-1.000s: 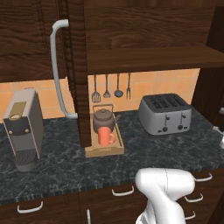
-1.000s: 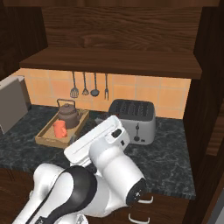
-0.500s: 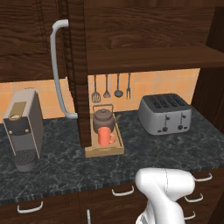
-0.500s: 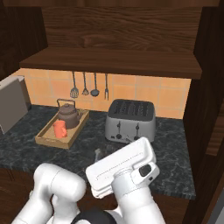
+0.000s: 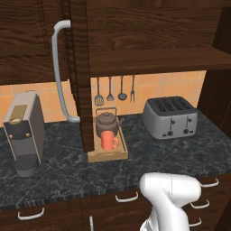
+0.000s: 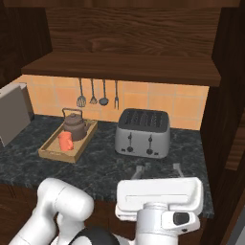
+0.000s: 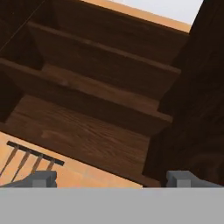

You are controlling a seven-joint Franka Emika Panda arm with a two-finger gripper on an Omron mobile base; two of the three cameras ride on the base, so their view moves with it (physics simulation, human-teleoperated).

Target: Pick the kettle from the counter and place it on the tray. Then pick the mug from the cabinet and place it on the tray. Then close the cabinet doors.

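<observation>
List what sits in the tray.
In the tray are the kettle at the back and the orange mug in front of it. The mug covers the kettle's lower front; the tray floor under them is hidden.

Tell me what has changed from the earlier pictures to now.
The arm swung right and turned, so the open gripper now faces the cabinet, holding nothing. The kettle and mug stayed on the tray; the toaster did not move.

Glossy white rounded arm with dark joints; boxy white hand, apparently one dark button.
</observation>
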